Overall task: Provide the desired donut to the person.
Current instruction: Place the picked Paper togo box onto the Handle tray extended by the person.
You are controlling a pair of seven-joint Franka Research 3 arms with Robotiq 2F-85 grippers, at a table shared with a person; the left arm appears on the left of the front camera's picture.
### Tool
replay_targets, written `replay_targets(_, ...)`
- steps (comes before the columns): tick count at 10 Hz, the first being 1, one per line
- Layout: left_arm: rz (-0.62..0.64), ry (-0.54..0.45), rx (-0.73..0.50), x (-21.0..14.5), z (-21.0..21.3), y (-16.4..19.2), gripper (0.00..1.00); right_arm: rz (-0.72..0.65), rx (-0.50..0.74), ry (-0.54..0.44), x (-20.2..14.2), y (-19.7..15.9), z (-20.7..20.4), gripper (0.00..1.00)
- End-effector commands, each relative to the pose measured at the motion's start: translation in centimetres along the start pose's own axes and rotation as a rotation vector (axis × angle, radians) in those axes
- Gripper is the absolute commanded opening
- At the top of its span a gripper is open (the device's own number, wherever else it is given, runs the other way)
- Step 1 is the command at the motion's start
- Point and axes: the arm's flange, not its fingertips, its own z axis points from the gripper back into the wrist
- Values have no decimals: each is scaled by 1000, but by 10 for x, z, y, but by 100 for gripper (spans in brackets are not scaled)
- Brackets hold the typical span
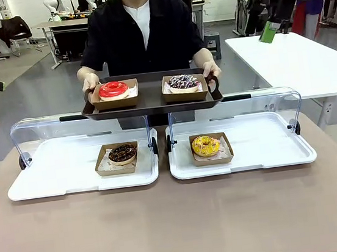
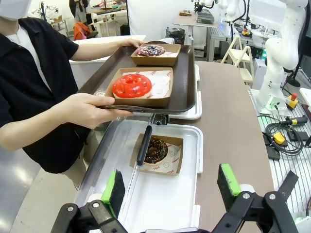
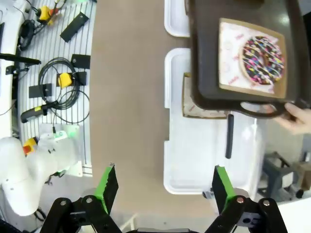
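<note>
The person [image 1: 141, 31], in a black shirt over a white one, stands at the 12 o'clock side of the table [image 1: 168, 224] and holds a dark brown tray [image 1: 152, 100] by both handles, one hand [image 1: 89, 81] at 9 o'clock of the tray and the other hand [image 1: 212, 68] at 3 o'clock. On the tray sit two brown paper boxes. The box at 9 o'clock holds a red donut [image 1: 113, 89], and the box at 3 o'clock holds a chocolate donut with colored sprinkles [image 1: 183, 82]. Below the tray, on the table, lie two white trays with their clear lids [image 1: 82, 127] tipped up. The left white tray [image 1: 52, 177] holds a dark chocolate donut [image 1: 122, 153] in a box. The right white tray [image 1: 269, 147] holds a yellow donut [image 1: 205, 145] in a box. The paper under the donuts has small red print on it, too small to read. The left gripper [image 2: 168, 187] hangs in the air to the left of the left white tray, its green pads [image 2: 114, 187] spread wide apart with nothing between them. The right gripper [image 3: 163, 187] hangs over the table edge by the right white tray, also spread wide and holding nothing. In the right wrist view the person's tray covers most of the yellow donut's box.
</note>
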Motion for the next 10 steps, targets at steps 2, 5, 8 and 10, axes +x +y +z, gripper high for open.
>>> replay_targets(2,-4,-11,5,1,1,-1,100,3,9,-1,9,-3,-4,100)
replay_targets(5,-4,-11,5,1,1,-1,100,3,9,-1,9,-3,-4,100)
replay_targets(8,-4,-11,5,1,1,-1,100,3,9,-1,9,-3,-4,100)
replay_targets(10,-4,-11,5,1,1,-1,100,3,9,-1,9,-3,-4,100)
